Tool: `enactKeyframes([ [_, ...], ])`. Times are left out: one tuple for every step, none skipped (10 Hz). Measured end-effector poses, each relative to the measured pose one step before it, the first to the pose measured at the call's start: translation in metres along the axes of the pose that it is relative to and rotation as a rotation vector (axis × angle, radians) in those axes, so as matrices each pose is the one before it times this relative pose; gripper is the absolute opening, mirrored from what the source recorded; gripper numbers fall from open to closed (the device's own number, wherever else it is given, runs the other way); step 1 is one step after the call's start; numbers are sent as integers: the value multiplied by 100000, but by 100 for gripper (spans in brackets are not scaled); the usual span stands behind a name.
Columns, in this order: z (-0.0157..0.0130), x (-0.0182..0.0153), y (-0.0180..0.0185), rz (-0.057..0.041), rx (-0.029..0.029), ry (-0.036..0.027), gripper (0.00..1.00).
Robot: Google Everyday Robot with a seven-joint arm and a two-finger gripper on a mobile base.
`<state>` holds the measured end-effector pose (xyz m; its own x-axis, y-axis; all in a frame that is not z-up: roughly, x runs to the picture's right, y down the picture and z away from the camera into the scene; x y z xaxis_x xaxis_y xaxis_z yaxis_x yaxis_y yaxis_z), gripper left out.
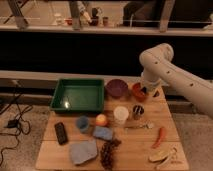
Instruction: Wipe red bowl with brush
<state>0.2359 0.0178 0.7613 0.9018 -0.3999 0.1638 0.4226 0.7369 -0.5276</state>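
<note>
The room is dim, with a dark wall and a long shelf [105, 29] running across the far side and cables on the floor at the left. In front stands a wooden table [145, 150], crowded with small things. The white arm [172, 75] reaches in from the right and bends down over the table's far right corner. There sits the red bowl [138, 92], just right of the purple bowl [116, 88] and well right of the green tray [78, 95].

The gripper [148, 91] hangs at the red bowl's right rim, its fingers pressed together. The brush cannot be made out, either in the gripper or on the table, so a grip on it is not certain (the arm hides much of that corner).

The step in hand appears to be the wiping itself or the approach to it. The next move calls for short strokes kept inside the bowl, light enough not to push it off the edge.
</note>
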Motion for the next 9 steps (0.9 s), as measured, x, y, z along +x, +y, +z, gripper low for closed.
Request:
enactKeyframes([
  [426, 91, -167, 228, -39, -456, 0],
  [583, 126, -405, 166, 130, -649, 0],
  [320, 148, -287, 108, 169, -276, 0],
  [355, 182, -396, -7, 301, -233, 0],
  [224, -23, -487, -469, 364, -76, 0],
  [37, -50, -406, -474, 393, 131, 0],
  [-27, -118, -332, -619, 337, 238, 0],
  [-143, -283, -499, -1062, 463, 432, 0],
  [-219, -194, -384, -846, 483, 519, 0],
])
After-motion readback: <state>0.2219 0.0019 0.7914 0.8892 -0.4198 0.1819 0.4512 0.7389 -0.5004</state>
